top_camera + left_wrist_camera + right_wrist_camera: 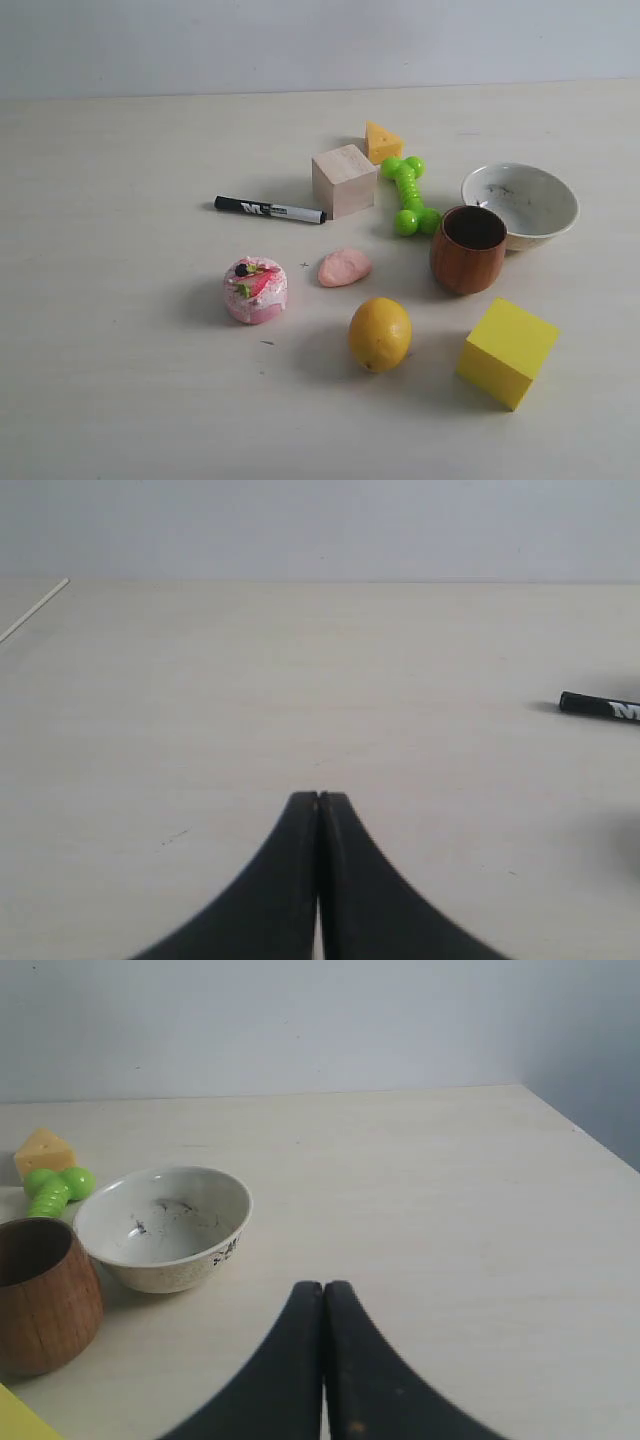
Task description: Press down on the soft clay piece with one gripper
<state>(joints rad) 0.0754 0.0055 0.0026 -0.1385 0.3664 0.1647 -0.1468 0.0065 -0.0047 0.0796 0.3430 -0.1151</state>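
The left claw [318,798] is pinched fully closed with nothing between its tips, and the right claw [322,1286] is the same. Neither shows in the exterior view, so both hang well away from the work.

The clay [344,267] lies on the bench [120,300] just behind the lemon [380,334] and a little to its left, touching nothing. It is a smooth, matte oval lump and looks undented. I judge it light and soft enough to give under a push and keep the mark. It may cling to the tips, or skid on the smooth bench if pushed off-centre. It needs no grip. The place to meet it is the top middle, straight down with closed tips.

Count, placed from the lemon:
- one clay, one lemon
- one cake [255,290], to the left
- one marker [270,210], behind and left
- two blocks: wood [344,180] behind, yellow [507,352] to the right
- one cheese [382,142] and one dumbbell [408,195], behind
- one cup [465,268] and one bowl [525,200], behind and right
- two claws
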